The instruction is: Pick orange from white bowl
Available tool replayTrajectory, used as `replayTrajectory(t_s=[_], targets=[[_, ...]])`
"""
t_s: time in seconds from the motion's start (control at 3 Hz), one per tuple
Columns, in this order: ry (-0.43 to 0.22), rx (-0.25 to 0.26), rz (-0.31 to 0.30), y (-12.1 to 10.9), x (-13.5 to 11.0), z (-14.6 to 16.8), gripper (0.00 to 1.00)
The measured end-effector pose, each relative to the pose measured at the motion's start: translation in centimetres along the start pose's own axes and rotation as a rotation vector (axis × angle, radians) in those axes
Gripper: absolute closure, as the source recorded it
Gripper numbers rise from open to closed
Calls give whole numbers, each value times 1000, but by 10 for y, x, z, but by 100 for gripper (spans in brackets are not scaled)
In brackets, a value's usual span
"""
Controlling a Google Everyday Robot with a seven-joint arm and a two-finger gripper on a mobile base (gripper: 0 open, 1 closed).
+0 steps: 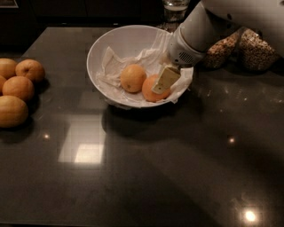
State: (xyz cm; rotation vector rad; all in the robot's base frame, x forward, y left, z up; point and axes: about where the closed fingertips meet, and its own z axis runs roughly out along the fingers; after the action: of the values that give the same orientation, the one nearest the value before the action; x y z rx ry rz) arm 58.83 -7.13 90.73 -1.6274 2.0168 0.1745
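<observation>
- The gripper (163, 82) stood in front of the orange (148, 91) in the white bowl (100, 53), hiding the fruit's right side.
- The arm (230, 17) ran off the top right.
- A glass (175, 8) was cut at the top.
- One tan fruit (1, 83) was cropped at the left edge.

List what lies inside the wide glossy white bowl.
The glossy white bowl holds crumpled white paper, a paler yellow-orange fruit and a deep orange round fruit. The cream gripper covers that fruit's right part; the bowl's floor under the paper is hidden.
</observation>
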Motion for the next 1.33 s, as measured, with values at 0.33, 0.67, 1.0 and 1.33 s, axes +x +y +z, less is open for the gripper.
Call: replayTrajectory(t_s=[0.33,0.67,1.0,1.33], targets=[[-5,-2,3,-1,0,3,29],[-12,-28,21,0,3,20,27],[-13,-38,28,1,4,27,27],[-12,-68,42,6,6,43,29]])
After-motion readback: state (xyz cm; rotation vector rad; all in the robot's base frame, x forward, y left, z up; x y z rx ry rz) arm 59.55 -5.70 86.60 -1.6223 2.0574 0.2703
